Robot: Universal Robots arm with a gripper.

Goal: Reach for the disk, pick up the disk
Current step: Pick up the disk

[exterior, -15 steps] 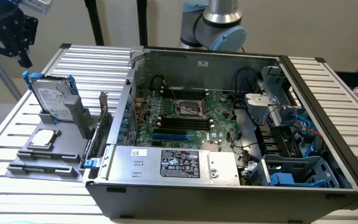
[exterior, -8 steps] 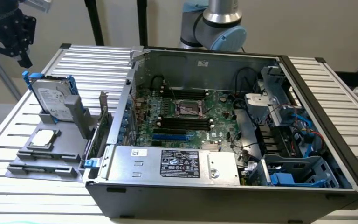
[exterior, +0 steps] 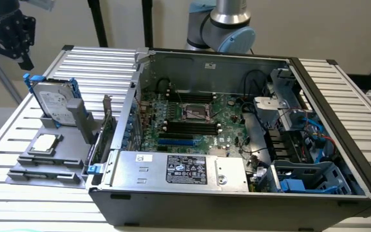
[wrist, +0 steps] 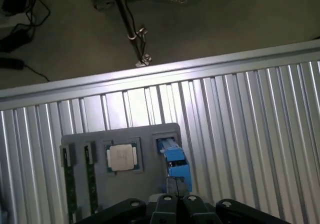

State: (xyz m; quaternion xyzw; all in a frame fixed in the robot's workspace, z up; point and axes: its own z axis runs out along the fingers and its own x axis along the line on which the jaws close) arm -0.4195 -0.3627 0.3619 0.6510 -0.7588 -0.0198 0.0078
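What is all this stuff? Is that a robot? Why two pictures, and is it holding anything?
Yes, it's a robot arm with a pincher called a gripper. One picture comes from a camera standing nearby, the other from a camera on the robot's wrist. On the ribbed metal table sits an open computer case. Beside it, on the exterior view's left, a grey holder carries a small square chip and the disk, standing upright with blue rails. The gripper is shut, above the disk, holding nothing.
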